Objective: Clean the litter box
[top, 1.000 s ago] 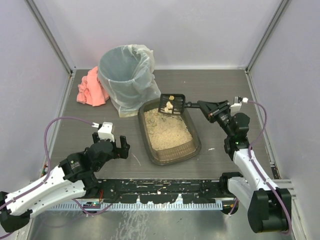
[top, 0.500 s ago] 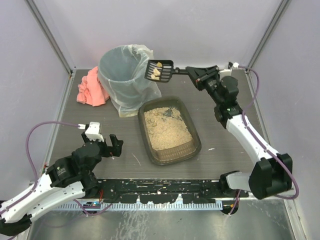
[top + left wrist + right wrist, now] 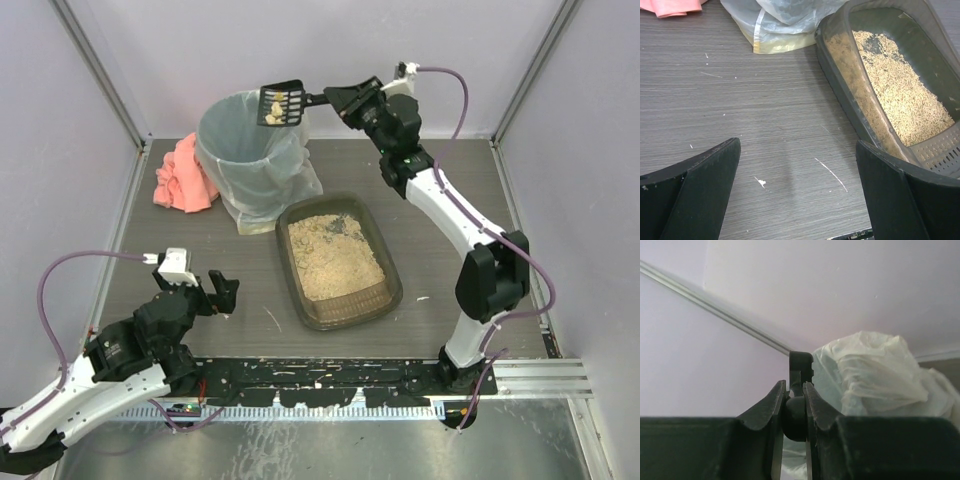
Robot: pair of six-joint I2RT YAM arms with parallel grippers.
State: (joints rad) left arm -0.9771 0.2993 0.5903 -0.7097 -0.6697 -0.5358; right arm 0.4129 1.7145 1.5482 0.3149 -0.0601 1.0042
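The litter box (image 3: 392, 292), a shallow dark tray of beige litter, lies mid-table; it also shows in the left wrist view (image 3: 840, 70). My right gripper (image 3: 338, 98) is shut on the handle of a black slotted scoop (image 3: 281, 104) that carries pale clumps above the rim of the round bin (image 3: 250, 150) with a whitish liner. In the right wrist view the scoop handle (image 3: 800, 371) sits edge-on between my fingers, with the liner (image 3: 875, 375) beyond. My left gripper (image 3: 222, 291) is open and empty, well above the table left of the litter box.
A pink cloth (image 3: 182, 176) lies left of the bin against the left wall. Litter crumbs and white scratches mark the grey table (image 3: 765, 115) near the front rail. The enclosure walls stand close on three sides.
My right arm has swung the loaded scoop up and left, from above the box's far end to over the bin. My left arm has moved slightly up and to the left.
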